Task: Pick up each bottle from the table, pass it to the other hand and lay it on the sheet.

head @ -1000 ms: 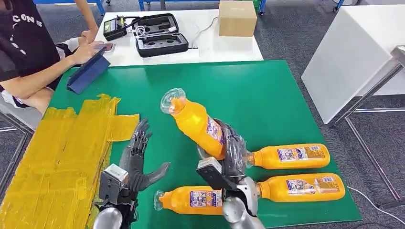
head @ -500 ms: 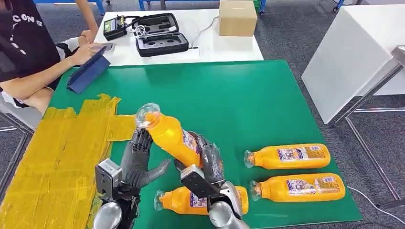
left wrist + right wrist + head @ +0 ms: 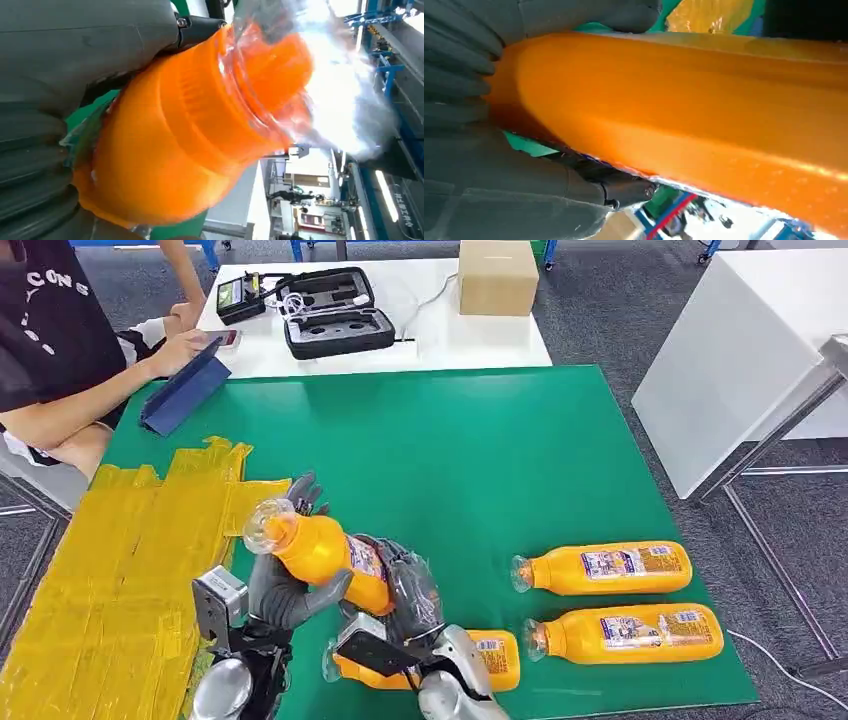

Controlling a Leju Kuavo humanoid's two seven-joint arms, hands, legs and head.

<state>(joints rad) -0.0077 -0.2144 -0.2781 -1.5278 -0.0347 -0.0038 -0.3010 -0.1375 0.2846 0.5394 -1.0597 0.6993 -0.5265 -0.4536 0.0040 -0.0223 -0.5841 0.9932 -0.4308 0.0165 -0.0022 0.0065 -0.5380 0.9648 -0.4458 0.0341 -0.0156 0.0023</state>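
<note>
My right hand (image 3: 412,588) grips an orange bottle (image 3: 325,555) by its labelled body, tilted with its clear cap toward the yellow sheet (image 3: 130,560). The bottle's neck lies in my left hand (image 3: 283,592), whose thumb is over its near side and whose fingers (image 3: 303,490) stand spread behind it. Close up, the left wrist view shows the bottle (image 3: 200,125) against my left hand (image 3: 50,100), and the right wrist view shows the bottle (image 3: 674,110) wrapped by my right hand (image 3: 474,125). Three more orange bottles lie on the green mat (image 3: 480,450): two at the right (image 3: 605,568) (image 3: 625,632) and one (image 3: 492,655) below my right hand.
A person sits at the far left with a blue tablet (image 3: 185,390) on the mat's corner. Behind the mat, a white table carries a black case (image 3: 335,310) and a cardboard box (image 3: 497,278). Another white table (image 3: 740,350) stands to the right.
My right hand has carried the bottle left and lower, from above the mat's middle into my left hand. The left hand's thumb now lies over the bottle's near side.
</note>
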